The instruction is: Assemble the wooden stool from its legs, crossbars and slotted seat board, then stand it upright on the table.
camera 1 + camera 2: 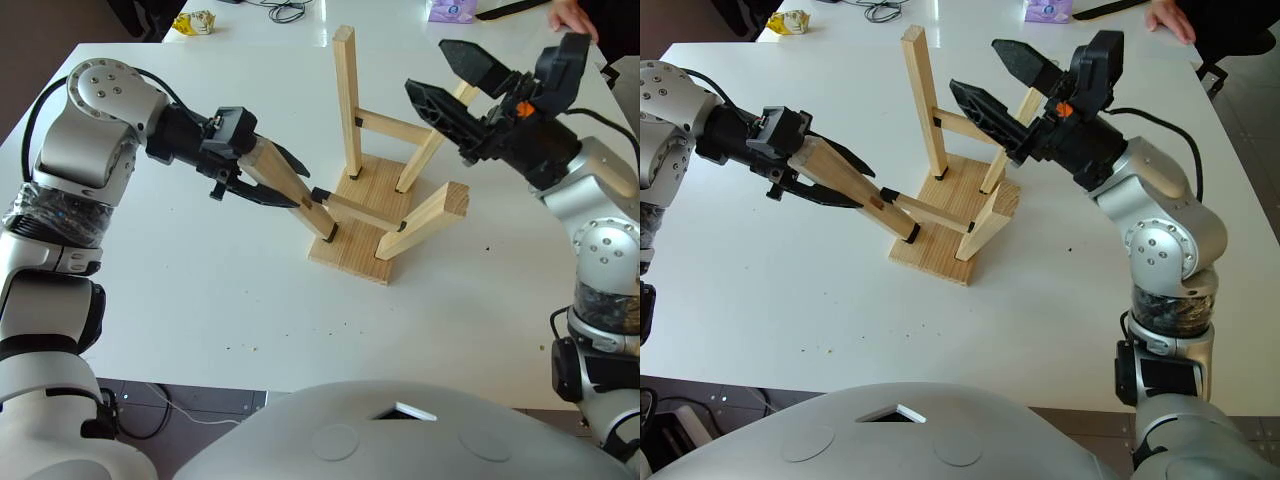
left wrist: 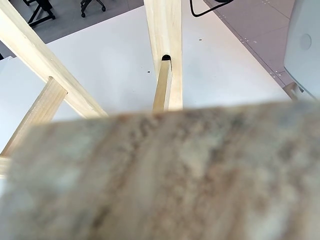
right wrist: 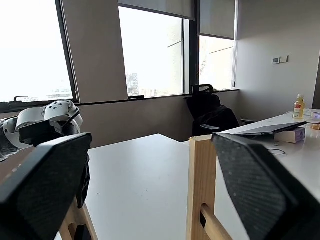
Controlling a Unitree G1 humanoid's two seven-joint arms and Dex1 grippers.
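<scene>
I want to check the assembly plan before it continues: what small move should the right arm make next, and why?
Probably move the right gripper to the crossbar's loose end by the near left leg. Its fingers stand open above the far right leg, while the left gripper is shut on the near left leg, not yet joined to the crossbar over the seat board. A second grip would likely help join the two.

Office interior, tall windows (image 3: 150, 52) over city skyline, black desk chair (image 3: 209, 109) behind white counter (image 3: 140, 175), wall thermostat (image 3: 280, 60), cables (image 1: 285, 10) on far counter.
</scene>
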